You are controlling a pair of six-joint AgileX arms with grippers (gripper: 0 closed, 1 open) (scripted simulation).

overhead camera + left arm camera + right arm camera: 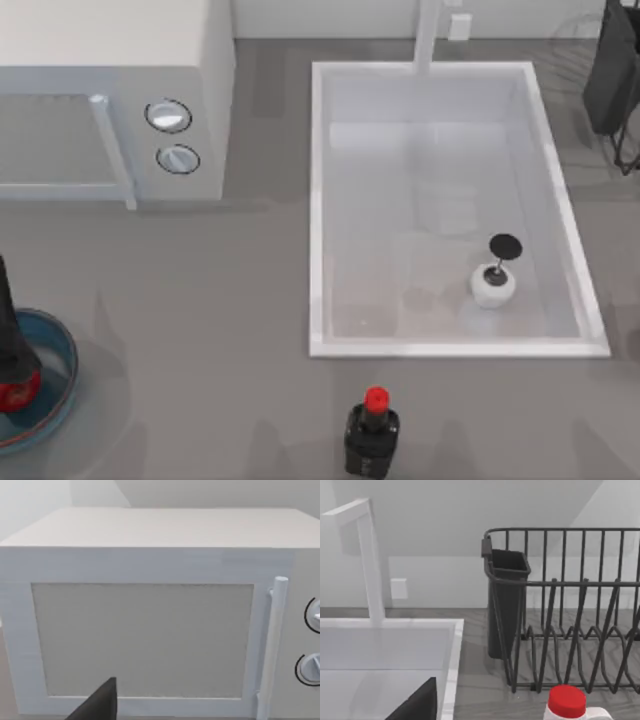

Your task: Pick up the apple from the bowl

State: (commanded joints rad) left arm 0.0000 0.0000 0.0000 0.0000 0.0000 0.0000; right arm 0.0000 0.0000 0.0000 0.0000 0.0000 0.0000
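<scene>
Our left arm reached in at the left edge of the desk (250, 300), and its pincer (12, 362) hung over the bowl (62, 362). The blue bowl with its thin reddish-brown rim sat at that left edge, partly cut off by the top view. The apple (16, 392), glossy and red, lay inside the bowl, right at the dark tip of the pincer. We could not tell whether the pincer touched the apple, nor whether it was released or clenched on it.

Behind the bowl stood a white microwave (110, 100), its door shut, with a bar handle (112, 150) and two round knobs (168, 116) on its right side. The left wrist view faced the microwave's door squarely.

A white sink (318, 200) took up the middle and right of the desk, with a faucet (428, 35) at its far edge. Inside the sink, near its front right corner, lay a small white round object (492, 287) with a black disc (505, 246) beside it. A dark bottle (371, 438) with a red cap stood on the desk just in front of the sink, well apart from the bowl.

Our right arm's pincer (417, 705) showed as a dark wedge in its own wrist view, and there too we could not tell its state. That view looked past the sink's corner at a dark wire dish rack (570, 610) with a cutlery holder (506, 605), and a white container with a red cap (567, 702) stood close in front of the rack.
</scene>
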